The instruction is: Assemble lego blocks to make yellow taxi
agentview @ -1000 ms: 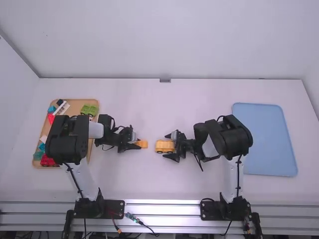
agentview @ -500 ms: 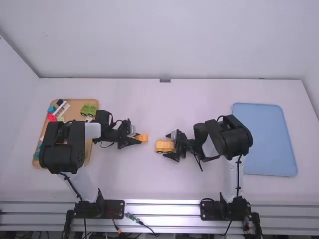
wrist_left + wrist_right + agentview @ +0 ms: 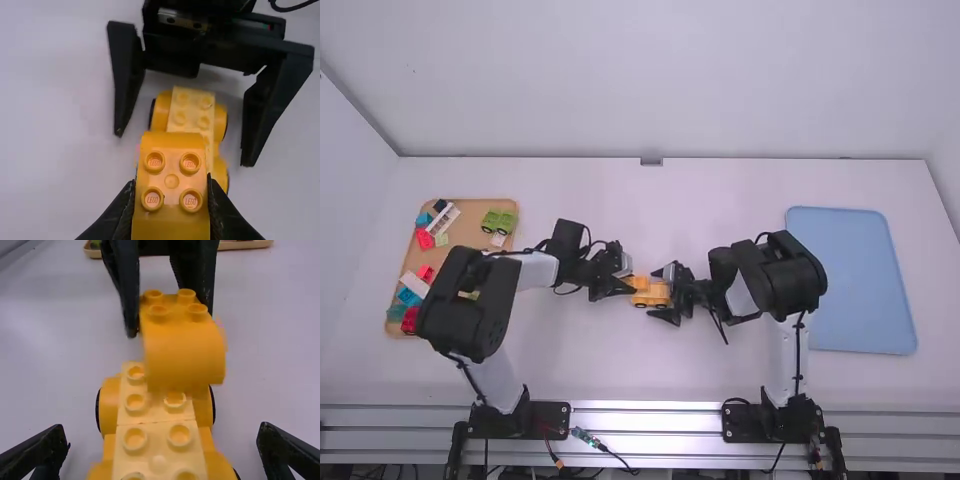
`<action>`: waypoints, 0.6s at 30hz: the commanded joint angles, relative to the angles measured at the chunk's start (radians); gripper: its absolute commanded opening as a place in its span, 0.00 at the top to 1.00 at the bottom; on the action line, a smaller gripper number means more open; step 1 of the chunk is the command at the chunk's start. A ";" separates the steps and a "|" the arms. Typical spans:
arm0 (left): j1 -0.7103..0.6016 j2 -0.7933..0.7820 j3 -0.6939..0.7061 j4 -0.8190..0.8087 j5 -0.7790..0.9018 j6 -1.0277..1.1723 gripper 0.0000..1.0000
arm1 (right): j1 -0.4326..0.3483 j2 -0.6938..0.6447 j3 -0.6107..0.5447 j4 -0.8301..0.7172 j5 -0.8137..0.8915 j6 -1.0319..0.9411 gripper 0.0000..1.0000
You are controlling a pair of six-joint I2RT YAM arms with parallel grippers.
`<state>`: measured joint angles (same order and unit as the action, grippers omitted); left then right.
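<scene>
Left gripper (image 3: 170, 320) clamped on curved yellow block (image 3: 185, 355), hovering over left end of wheeled yellow base (image 3: 157, 440), mid-table. Right gripper (image 3: 164, 441) spread around base, not pinching it, so base could skid under a push imo. Block looks a bit off toward far side too; press like that, studs probably miss and block tilts.

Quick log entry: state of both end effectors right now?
Left end effector: closed, holding the yellow block.
Right end effector: open, fingers astride the yellow wheeled base.
</scene>
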<state>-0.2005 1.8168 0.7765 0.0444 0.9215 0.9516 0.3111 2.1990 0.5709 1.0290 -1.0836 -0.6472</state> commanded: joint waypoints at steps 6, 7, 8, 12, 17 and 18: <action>-0.024 -0.071 -0.095 0.111 0.052 -0.046 0.98 | 0.002 0.013 0.005 0.000 -0.046 -0.038 0.00; -0.024 -0.075 -0.104 0.125 0.062 -0.045 0.98 | 0.002 0.013 0.005 0.000 -0.046 -0.038 0.00; -0.022 -0.081 -0.127 0.163 0.065 -0.042 0.98 | 0.002 0.013 0.006 0.000 -0.047 -0.037 0.00; -0.027 -0.082 -0.192 0.310 0.064 -0.084 0.98 | 0.002 0.014 0.024 -0.014 -0.100 -0.038 0.00; -0.028 -0.082 -0.209 0.383 0.066 -0.092 0.98 | -0.005 0.014 0.081 -0.131 -0.143 -0.058 0.01; -0.028 -0.082 -0.202 0.378 0.078 -0.091 0.98 | -0.005 0.014 0.097 -0.174 -0.167 -0.085 0.02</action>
<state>-0.2218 1.7592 0.5713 0.4232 0.9569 0.8707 0.3111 2.1990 0.6411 0.8761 -1.1908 -0.6964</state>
